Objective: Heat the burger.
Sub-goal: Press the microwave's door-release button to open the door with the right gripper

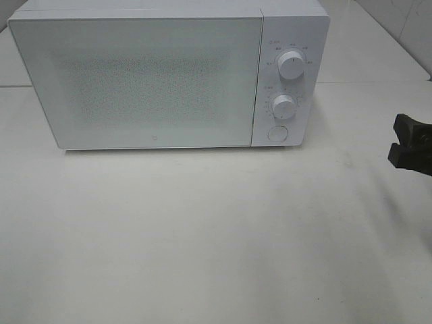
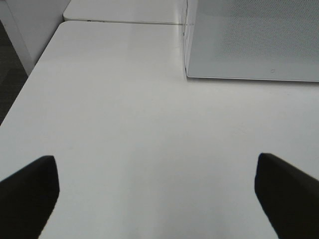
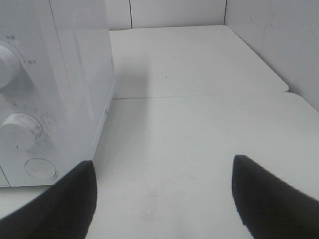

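White tabletop (image 1: 202,236), boxy white microwave (image 1: 135,81), door shut, inside too cloudy to see. Only tips show of black right gripper (image 3: 163,162), black left gripper (image 2: 155,158); jaws wide apart, empty.

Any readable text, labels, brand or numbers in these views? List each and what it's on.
Nothing can be read.
Grey characters around the microwave's upper knob: too blurred to read, in the right wrist view too.
Ticks and tiny characters around the lower knob: unreadable.
Small mark low on the door: possibly a logo, too small to tell.
Round button: no label visible.
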